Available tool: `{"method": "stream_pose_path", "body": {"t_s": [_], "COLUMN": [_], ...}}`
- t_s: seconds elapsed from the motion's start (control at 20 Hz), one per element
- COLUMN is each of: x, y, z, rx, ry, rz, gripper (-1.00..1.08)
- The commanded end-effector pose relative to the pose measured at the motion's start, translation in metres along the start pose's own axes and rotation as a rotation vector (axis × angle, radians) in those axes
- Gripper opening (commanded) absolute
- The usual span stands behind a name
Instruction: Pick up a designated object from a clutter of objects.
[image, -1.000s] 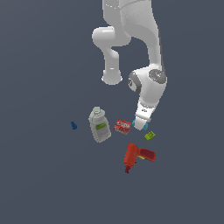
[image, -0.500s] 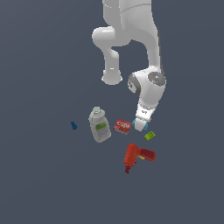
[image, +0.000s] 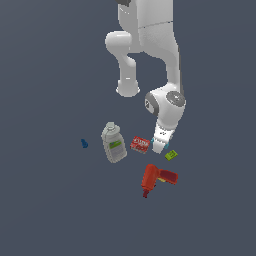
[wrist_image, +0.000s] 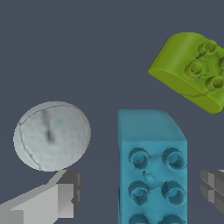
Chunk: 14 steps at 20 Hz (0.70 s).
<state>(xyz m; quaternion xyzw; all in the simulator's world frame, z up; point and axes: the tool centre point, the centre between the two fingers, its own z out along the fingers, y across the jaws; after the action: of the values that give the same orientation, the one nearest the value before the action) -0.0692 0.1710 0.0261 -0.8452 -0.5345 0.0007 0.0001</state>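
The gripper (wrist_image: 135, 194) is spread wide, its two grey fingertips (wrist_image: 65, 192) standing apart with nothing clamped between them. The cyan brick (wrist_image: 151, 170) lies directly under it in the gap, studs up, nearer to one fingertip than the other and touching neither. In the wrist view the brick's long axis runs away from the camera, across the line joining the fingertips, so its two long flat sides face the pads; closing would likely squeeze across its short width. A white ball (wrist_image: 51, 135) sits just beyond the farther fingertip, near enough that it could be nudged on the way down. A green brick (wrist_image: 192, 72) lies past the cyan one, apart from it. In the exterior view the gripper (image: 160, 146) hangs low between the red box (image: 140, 144) and the green piece.
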Motion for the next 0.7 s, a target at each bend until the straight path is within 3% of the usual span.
{"method": "stream_pose_path", "body": {"t_s": [0.0,0.05,0.1,0.65], "x": [0.0002,0.0002,0.0002,0.0001], "y": [0.0004,0.0004,0.0004,0.0008], "z": [0.0038,0.0041,0.0041,0.0034], "rx": [-0.001,-0.001,-0.001,-0.002], "ry": [0.001,0.001,0.001,0.001], "rz": [0.000,0.000,0.000,0.000], "gripper": [1.00,1.00,-1.00,-1.00]}}
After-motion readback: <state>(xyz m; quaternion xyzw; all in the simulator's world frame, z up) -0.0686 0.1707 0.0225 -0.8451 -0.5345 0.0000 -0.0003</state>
